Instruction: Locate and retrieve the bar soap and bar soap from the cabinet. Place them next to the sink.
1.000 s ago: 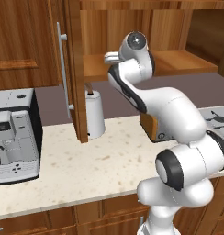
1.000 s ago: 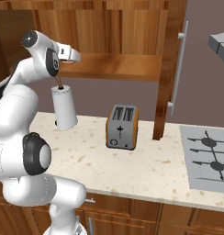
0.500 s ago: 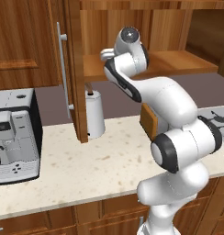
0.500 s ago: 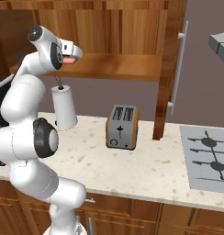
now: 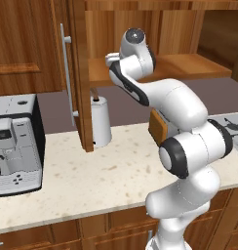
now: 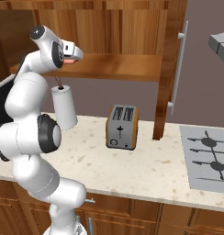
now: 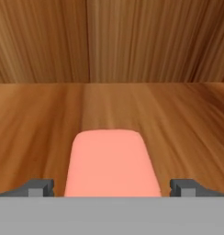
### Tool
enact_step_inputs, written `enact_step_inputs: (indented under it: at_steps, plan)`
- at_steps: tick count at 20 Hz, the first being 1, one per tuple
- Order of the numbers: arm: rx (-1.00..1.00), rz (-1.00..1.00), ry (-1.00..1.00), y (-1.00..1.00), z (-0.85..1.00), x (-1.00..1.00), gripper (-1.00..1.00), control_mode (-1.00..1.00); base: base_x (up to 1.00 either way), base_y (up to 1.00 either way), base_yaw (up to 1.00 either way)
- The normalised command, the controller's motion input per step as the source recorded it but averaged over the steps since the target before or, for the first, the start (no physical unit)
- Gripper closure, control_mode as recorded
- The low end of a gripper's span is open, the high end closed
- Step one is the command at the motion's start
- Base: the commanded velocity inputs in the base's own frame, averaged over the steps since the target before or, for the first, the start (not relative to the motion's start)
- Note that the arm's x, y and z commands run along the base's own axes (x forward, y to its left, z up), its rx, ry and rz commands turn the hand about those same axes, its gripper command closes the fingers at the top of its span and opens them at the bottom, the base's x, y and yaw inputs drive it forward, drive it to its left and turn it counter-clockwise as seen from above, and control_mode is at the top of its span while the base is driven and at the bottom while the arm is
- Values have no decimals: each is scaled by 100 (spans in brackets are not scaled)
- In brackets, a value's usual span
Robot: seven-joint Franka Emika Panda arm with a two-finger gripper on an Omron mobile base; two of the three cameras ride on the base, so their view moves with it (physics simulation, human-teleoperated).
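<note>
A: Pincer (image 7: 112, 186) status?
B: Jaws spread wide, nothing clamped. Both tips sit low on the cabinet's (image 6: 132, 27) plank shelf (image 7: 187, 124), one on each side of a bar soap (image 7: 112, 165).
A: Soap touching either tip?
B: Apart from both (clear gap on each side). It lies flat on the shelf, straight ahead between the tips, pink end visible at the hand (image 6: 71, 53) in the right base view.
A: Farther out?
B: Below the pincer, a white canister (image 6: 64, 108) on the counter (image 6: 146, 170); the toaster (image 6: 122, 127) stands off to its right, then the open door (image 6: 171, 69) and stovetop (image 6: 210, 158). Coffee machine (image 5: 16, 144) off left.
</note>
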Motion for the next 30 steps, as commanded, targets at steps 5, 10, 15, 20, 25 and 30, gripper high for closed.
enact_step_inputs:
  at_steps: [5, 10, 15, 20, 25, 30]
  plan:
    - [0, -1, 0, 0, -18, 0, -100, -100, 0, 0, 0]
    - [1, 0, -1, 0, -9, 1, -100, -100, 0, 0, 0]
    - [1, 0, 0, 0, -5, 0, 100, -100, 0, 0, 0]
    - [0, 0, -1, 0, -2, 0, 100, -100, 0, 0, 0]
    - [0, -1, 0, 0, 0, -5, 100, -100, 0, 0, 0]
    - [0, 0, -2, -2, 0, -34, 100, -100, 0, 0, 0]
